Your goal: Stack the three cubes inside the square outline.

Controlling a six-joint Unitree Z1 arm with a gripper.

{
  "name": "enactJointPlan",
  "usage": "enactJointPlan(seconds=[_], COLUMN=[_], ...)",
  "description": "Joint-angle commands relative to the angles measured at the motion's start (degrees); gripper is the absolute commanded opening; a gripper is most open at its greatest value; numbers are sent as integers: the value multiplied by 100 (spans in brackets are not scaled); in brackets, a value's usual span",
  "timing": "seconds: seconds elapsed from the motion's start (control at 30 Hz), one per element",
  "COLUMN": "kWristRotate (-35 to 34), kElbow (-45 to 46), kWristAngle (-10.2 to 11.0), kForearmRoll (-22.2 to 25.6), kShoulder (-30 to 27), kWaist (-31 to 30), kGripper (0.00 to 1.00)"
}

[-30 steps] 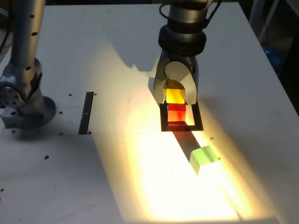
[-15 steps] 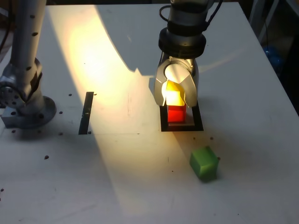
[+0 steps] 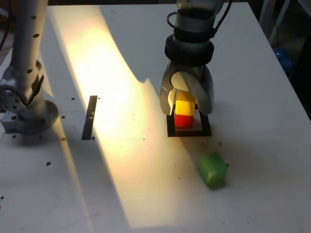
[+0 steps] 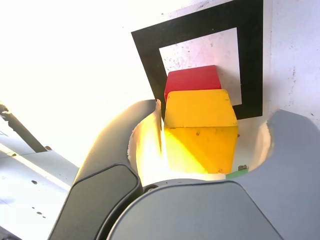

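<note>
The yellow cube [image 3: 185,106] sits squarely on the red cube [image 3: 183,121], which rests inside the black square outline [image 3: 204,132]. My gripper [image 3: 187,108] hangs straight over this stack, jaws open on either side of the yellow cube. In the wrist view the yellow cube [image 4: 200,130] covers most of the red cube [image 4: 192,80]. One jaw lies close against the yellow cube's side and the other stands clearly apart; the outline [image 4: 150,45] frames the pair. The green cube [image 3: 212,170] lies alone on the table, nearer the camera and toward the exterior view's right.
A narrow black strip [image 3: 90,116] is stuck to the white table at the exterior view's left. A grey arm base [image 3: 24,104] stands at the left edge. A bright patch of light crosses the table. The table's right edge [image 3: 291,87] runs far from the outline.
The jaws have spread apart from the yellow cube, which stays on the red one. The patch of light has swept toward the exterior view's left. The green cube has not moved.
</note>
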Motion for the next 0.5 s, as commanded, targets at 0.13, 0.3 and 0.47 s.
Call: enactJointPlan(seconds=[0.13, 0.3, 0.47], kWristRotate=[-140, -208, -107], kElbow=[20, -137, -475], kWristAngle=[293, 564, 746], kForearmRoll=[117, 433, 739], kShoulder=[-342, -520, -560], kWaist=[-28, -127, -391], kGripper=[100, 99, 99])
